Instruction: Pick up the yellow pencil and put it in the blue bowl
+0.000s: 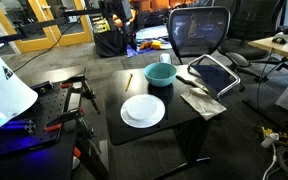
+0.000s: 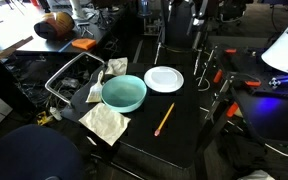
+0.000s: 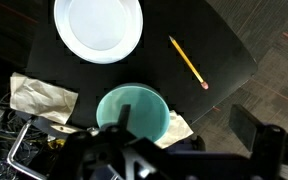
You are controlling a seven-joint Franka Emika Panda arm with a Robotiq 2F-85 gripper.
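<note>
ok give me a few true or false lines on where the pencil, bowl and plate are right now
1. The yellow pencil lies inside the blue bowl. False: it lies on the black table, apart from the bowl.
2. The blue bowl is empty. True.
3. The white plate has food on it. False: it is bare.
4. Crumpled paper lies beside the bowl. True.

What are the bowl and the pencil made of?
The bowl looks like plastic or glazed ceramic: plain teal, smooth, evenly coloured. The pictures cannot settle which. The pencil looks like painted wood: a thin, straight yellow stick with a matte finish.
</note>
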